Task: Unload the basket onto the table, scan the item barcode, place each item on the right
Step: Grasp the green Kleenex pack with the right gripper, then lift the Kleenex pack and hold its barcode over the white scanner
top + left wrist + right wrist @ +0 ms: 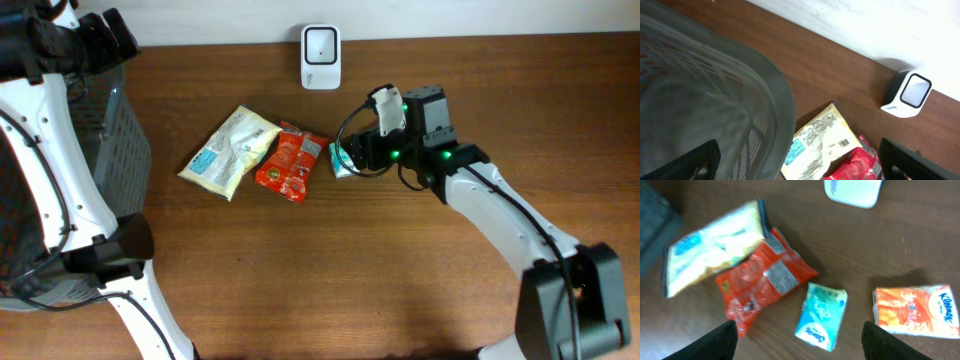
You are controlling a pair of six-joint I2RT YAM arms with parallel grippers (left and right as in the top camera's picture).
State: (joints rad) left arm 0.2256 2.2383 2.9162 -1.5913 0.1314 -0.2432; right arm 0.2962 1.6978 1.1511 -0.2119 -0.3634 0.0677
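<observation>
- A mock shop checkout is suggested by a white barcode scanner [321, 57] set on a wooden desk [300, 280] against a white wall [865, 25].
- Snack packets [290, 162] and tissue packs [915, 311] are laid out near a grey basket [120, 150].

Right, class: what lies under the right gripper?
A teal tissue pack and an orange tissue pack lie on the table below the right gripper. Overhead, the arm hides the orange pack and part of the teal one.
</observation>
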